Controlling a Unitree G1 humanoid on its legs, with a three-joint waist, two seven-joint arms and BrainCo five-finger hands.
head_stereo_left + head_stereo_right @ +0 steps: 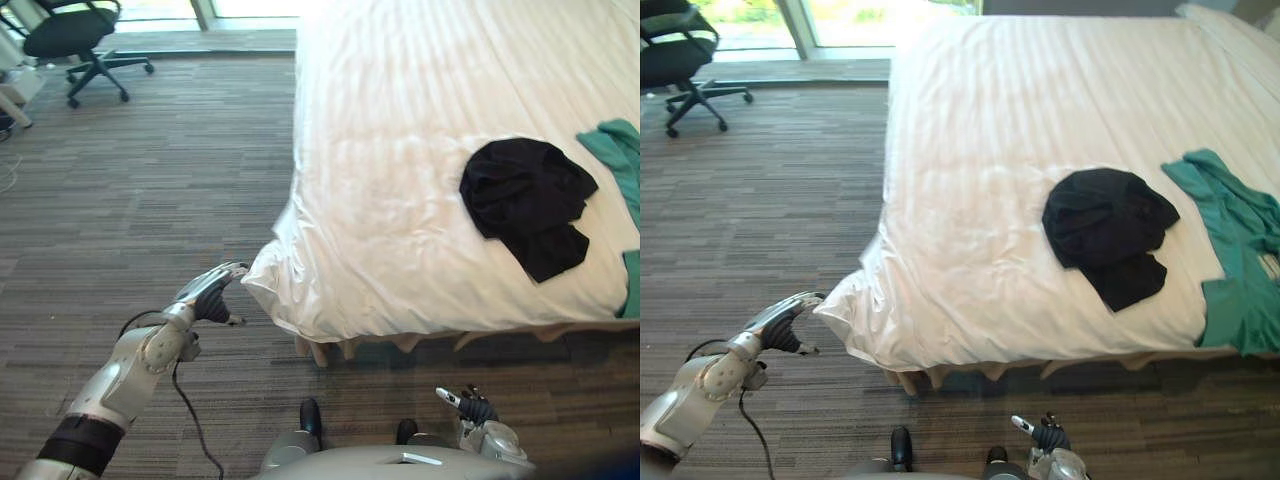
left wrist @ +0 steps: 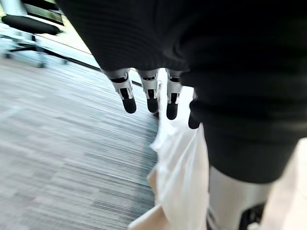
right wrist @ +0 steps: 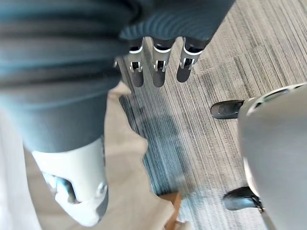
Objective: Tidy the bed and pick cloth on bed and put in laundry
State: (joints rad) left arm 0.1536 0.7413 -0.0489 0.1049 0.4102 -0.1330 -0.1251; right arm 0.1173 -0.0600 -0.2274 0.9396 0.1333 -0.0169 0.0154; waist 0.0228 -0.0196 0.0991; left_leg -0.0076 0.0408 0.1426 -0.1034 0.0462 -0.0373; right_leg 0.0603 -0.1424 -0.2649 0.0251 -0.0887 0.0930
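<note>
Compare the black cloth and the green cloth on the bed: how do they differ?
The black cloth is bunched in a compact heap; the green cloth is spread out longer. The black cloth sits well in from the edges, while the green cloth reaches the near edge of the bed. The black cloth lies further to the robot's left. Both rest on top of the white bed.

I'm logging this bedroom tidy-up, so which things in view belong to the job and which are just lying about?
Job: white bed; black garment on it; green garment on it, further right; left hand by the bed's near corner, empty; right hand held low, empty.
Lying about: black office chair; carpet.
</note>
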